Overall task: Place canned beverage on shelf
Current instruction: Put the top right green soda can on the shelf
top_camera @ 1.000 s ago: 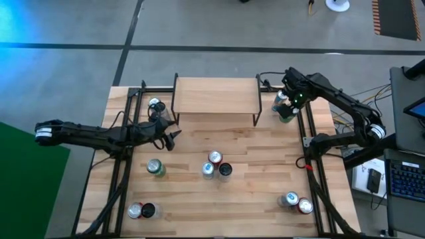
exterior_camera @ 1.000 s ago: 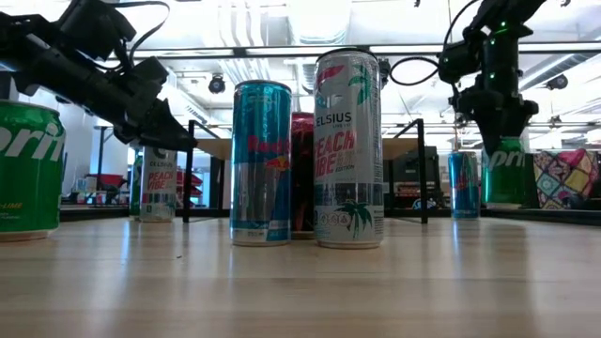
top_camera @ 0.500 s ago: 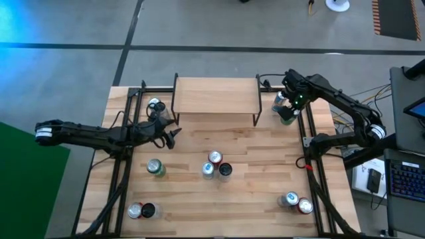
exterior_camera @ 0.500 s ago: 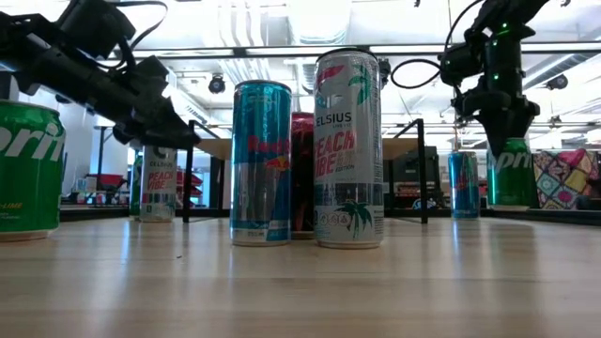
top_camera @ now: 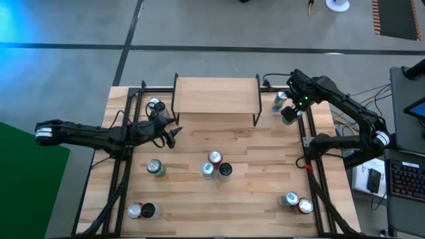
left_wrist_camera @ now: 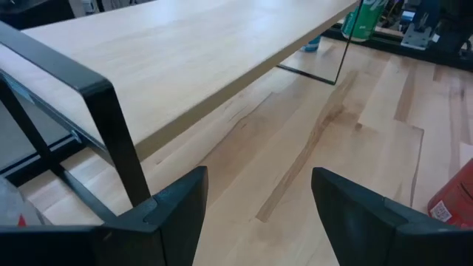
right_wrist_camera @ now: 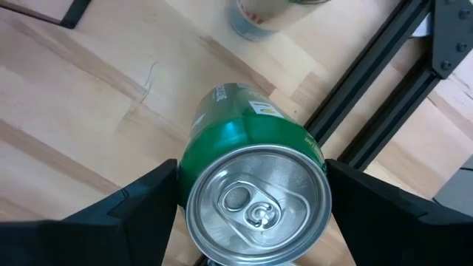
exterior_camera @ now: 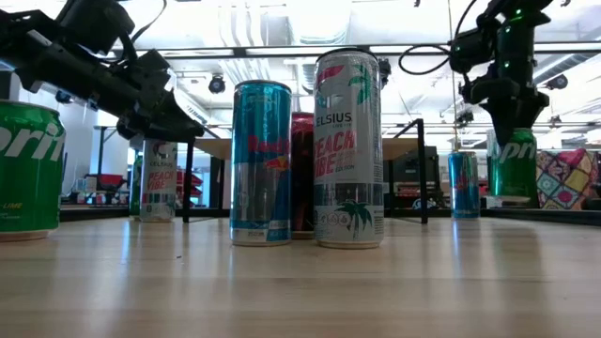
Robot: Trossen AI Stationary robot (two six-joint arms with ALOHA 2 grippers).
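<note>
The shelf, a light-wood board on black legs, stands at the table's far middle; it also shows in the left wrist view. My right gripper is beside the shelf's right end, shut on a green can, which the low view shows a little above the table. A blue can stands upright next to it. My left gripper is open and empty, at about the board's height off the shelf's near left corner. My right gripper pinches the green can's side wall just under its top rim between its two fingers, one on each side. The fingers come from above, pointing down. The can hangs upright, its base clear of the table.
A white can stands left of the shelf. Three cans cluster at mid table, with a green can to their left. Two cans stand near left and two near right. Black frame rails run along both sides.
My right gripper has risen a little and gone slightly toward the table's right edge, still shut on the green can, which has come up off the table and stayed upright.
</note>
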